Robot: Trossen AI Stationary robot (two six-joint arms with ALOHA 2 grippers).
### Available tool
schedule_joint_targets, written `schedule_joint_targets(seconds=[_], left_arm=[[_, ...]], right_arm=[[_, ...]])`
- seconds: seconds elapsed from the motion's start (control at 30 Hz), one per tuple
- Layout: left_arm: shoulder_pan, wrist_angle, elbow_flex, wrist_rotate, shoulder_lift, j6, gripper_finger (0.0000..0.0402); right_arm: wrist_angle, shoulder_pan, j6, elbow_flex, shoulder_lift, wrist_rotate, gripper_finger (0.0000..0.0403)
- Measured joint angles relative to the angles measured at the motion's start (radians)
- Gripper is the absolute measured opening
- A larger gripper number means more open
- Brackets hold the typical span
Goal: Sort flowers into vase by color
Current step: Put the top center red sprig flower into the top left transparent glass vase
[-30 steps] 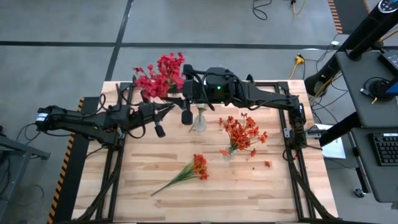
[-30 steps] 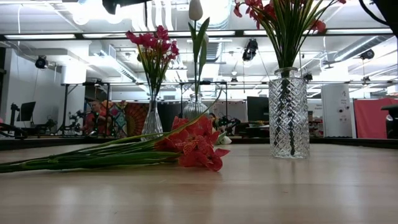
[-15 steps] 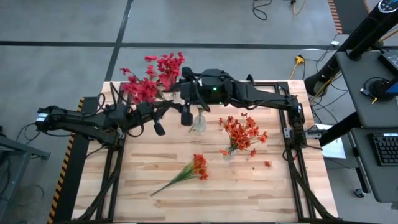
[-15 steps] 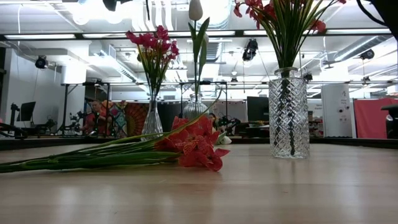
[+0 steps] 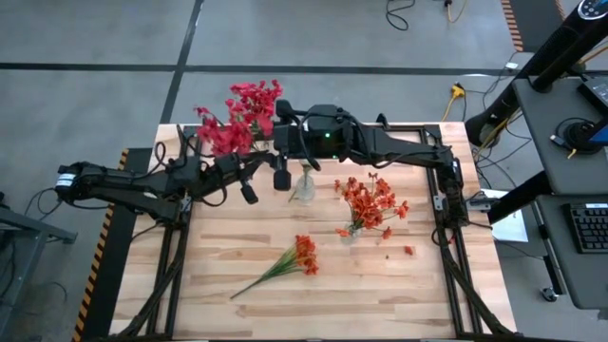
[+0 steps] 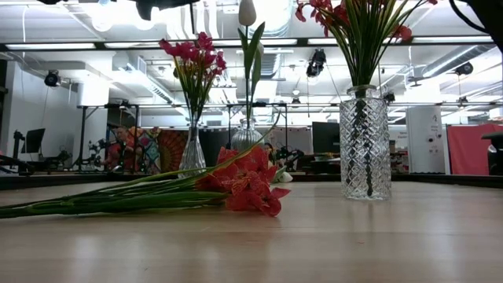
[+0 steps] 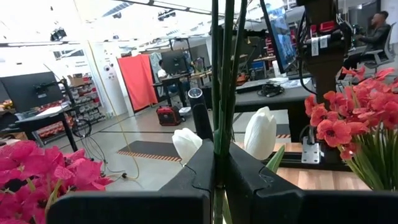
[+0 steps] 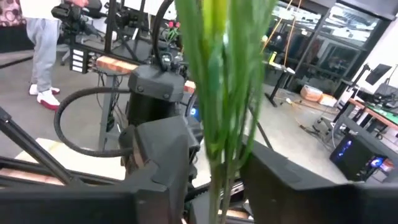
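flowers are everywhere on my wooden table. my left gripper is squeezed shut on thin green stems, back by the far left of the table. two white buds show just past my fingers. my right gripper is closing on a bunch of green stalks, up over the small glass vase in the middle. crimson flowers stand in a vase at the far left corner. orange-red flowers fill the tall cut-glass vase on the right. one more orange-red bunch lies flat on the table, near the front, apart from all the vases.
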Motion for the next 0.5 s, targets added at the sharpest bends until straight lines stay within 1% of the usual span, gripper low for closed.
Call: schedule_joint_targets(seconds=[0.3,0.4,0.5], left_arm=[[0.0,0.009,0.0,0.0,0.007,0.0,0.0002],[0.0,0.012,0.0,-0.003,0.007,-0.003,0.0005],[0.0,0.01,0.0,-0.014,0.002,-0.021,0.0022]], right_arm=[[0.003,-0.007,0.0,0.005,0.0,0.0,0.0024],[0.004,-0.011,-0.001,0.005,0.0,0.0,0.0017],[-0.003,-0.016,-0.001,0.011,0.0,0.0,0.0018]])
